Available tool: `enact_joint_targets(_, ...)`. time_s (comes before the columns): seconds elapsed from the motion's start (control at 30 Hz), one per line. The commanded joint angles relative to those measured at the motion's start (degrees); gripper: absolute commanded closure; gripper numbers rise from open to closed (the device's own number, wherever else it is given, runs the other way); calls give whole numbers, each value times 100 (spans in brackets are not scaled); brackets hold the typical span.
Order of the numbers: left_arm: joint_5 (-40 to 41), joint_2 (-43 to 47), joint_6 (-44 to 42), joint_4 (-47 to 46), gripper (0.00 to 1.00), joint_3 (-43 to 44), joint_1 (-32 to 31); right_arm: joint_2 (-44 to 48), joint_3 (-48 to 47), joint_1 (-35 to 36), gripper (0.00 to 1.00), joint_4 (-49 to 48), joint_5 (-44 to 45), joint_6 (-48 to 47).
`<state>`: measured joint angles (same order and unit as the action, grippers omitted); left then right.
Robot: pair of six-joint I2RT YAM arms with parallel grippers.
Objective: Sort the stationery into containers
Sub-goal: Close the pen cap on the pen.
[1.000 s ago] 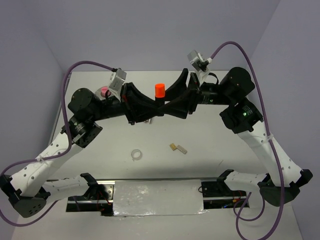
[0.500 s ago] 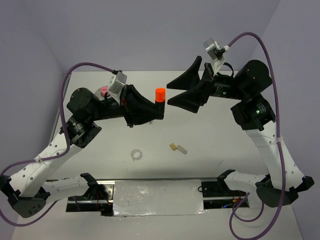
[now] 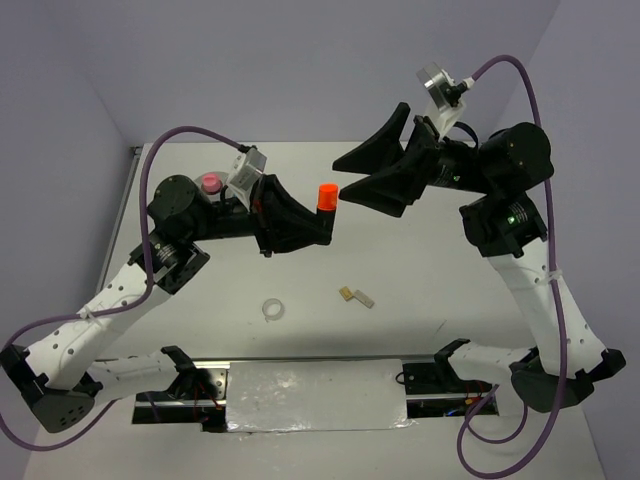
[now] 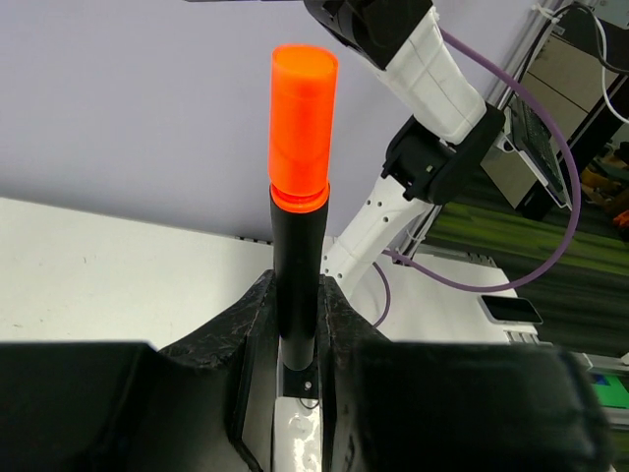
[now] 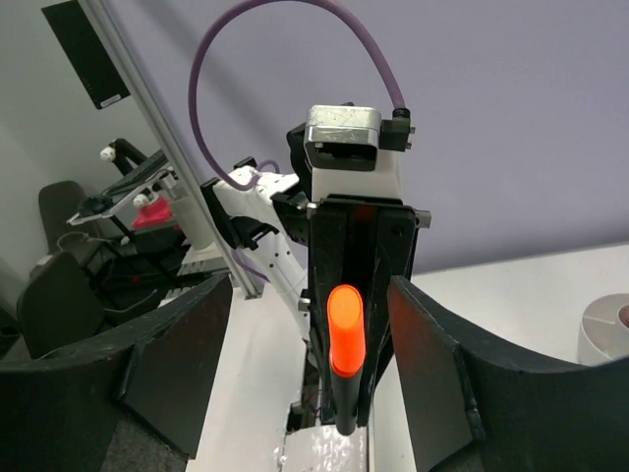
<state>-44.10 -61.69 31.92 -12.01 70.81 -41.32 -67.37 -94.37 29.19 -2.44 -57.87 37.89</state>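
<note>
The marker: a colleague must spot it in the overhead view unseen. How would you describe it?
Over the table, the left gripper is shut on a black marker. Its bright orange cap sets it apart from the clear ring and small blocks lying below.

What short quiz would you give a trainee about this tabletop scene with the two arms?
1. True or false: the left gripper is shut on the black marker with the orange cap.
2. The right gripper is: A open, B shut on the marker?
3. Which lies nearer the silver base plate, the clear tape ring or the pink cylinder?
Key: 1 true; 2 A; 3 the clear tape ring.
</note>
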Motion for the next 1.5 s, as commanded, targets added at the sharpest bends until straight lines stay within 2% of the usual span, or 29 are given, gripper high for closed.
enact_joint_targets(0.0, -161, -18, 69, -381, 100, 3, 10, -65, -20, 87, 30, -31, 73, -88)
enact_joint_targets(0.1, -152, -53, 51, -363, 100, 38, 10, -109, -99, 157, 35, 277, 249, -299)
enact_joint_targets(0.3, -126, -80, 51, -372, 100, 38, 10, -188, -240, 315, 35, 876, 452, -739)
enact_joint_targets(0.57, -64, -133, 51, -407, 100, 74, 10, -127, 23, 377, 50, 833, 443, -818)
enact_joint_targets(0.87, 77, -229, 165, -512, 100, 100, 19, -57, 226, 394, 54, 859, 478, -932)
enact_joint_targets(0.97, 147, -247, 244, -557, 100, 83, 27, -39, 278, 394, 64, 841, 478, -959)
enact_joint_targets(1.03, 217, -247, 271, -609, 100, 74, 45, -13, 314, 386, 96, 798, 443, -968)
enact_joint_targets(1.07, 269, -256, 262, -610, 100, 91, 45, -4, 366, 386, 100, 789, 504, -959)
enact_joint_targets(1.27, 692, -221, 244, -626, 100, 205, 89, 128, 918, 386, 100, 491, 531, -889)
enact_joint_targets(1.47, 332, -483, 499, -1101, 100, 548, 343, 216, 1552, 386, 100, 375, 364, -950)
